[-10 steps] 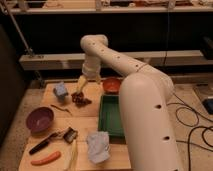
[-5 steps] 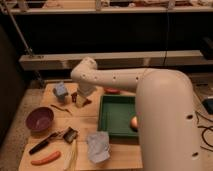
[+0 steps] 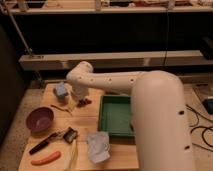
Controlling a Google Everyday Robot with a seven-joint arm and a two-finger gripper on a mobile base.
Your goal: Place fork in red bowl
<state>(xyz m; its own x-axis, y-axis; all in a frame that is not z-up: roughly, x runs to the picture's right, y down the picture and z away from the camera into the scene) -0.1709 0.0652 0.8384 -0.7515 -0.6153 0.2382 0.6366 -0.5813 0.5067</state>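
The fork [image 3: 61, 108] is a thin dark, slightly bent utensil lying on the wooden table [image 3: 122, 155], left of centre. My gripper [image 3: 77, 100] hangs at the end of the big white arm [image 3: 115, 82], pointing down just right of the fork and above the table. It is open and I see nothing held in it. The red bowl is hidden behind the arm.
A purple bowl [image 3: 40, 119] sits at the left, a black-handled utensil [image 3: 50, 140] and an orange piece [image 3: 46, 158] in front of it. A green tray [image 3: 117, 116] fills the middle, a crumpled pale bag [image 3: 97, 145] lies before it. A blue-grey object [image 3: 61, 90] stands behind the fork.
The arm has swung left and lower across the table, and now covers the red bowl. The gripper has come down near the fork. Nothing on the table has moved.
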